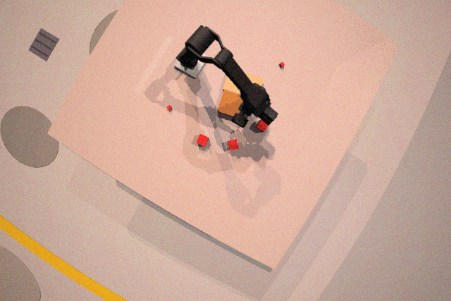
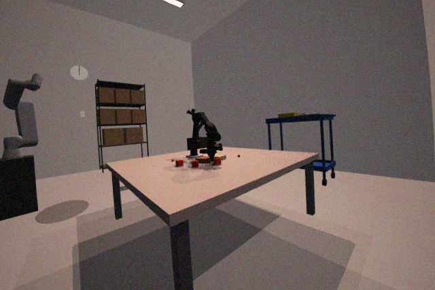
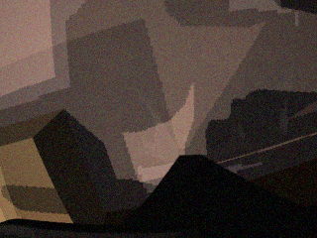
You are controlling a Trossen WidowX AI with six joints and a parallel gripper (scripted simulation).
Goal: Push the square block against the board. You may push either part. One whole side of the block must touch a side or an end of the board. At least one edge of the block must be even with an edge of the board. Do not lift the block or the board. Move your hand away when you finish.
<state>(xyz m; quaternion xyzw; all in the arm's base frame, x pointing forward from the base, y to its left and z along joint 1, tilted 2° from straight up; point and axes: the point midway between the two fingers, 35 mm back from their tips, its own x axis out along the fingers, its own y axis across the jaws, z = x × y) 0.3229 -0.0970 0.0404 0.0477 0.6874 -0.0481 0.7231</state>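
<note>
An orange board (image 1: pixel 230 101) (image 2: pixel 202 157) lies flat on the table, partly under my arm. Three red square blocks lie near it. One block (image 1: pixel 261 125) (image 2: pixel 217 161) sits just off the board's near corner, partly under my wrist. Another block (image 1: pixel 232 144) (image 2: pixel 194 163) and a third block (image 1: pixel 202 139) (image 2: pixel 179 162) lie further out, apart from the board. My gripper (image 1: pixel 240 119) (image 2: pixel 211 156) (image 3: pixel 189 166) is shut and empty, low at the board's near end, between the board and the first block. The wrist view shows mostly shadowed table.
Two tiny red cubes lie on the pink table (image 1: pixel 291 181) (image 2: pixel 245 174), one (image 1: pixel 281 65) beyond the board and one (image 1: pixel 169 108) left of it. The arm's base (image 1: pixel 189 66) stands behind the board. A blue cart (image 2: pixel 302 139) and a shelf (image 2: pixel 121 118) stand off the table.
</note>
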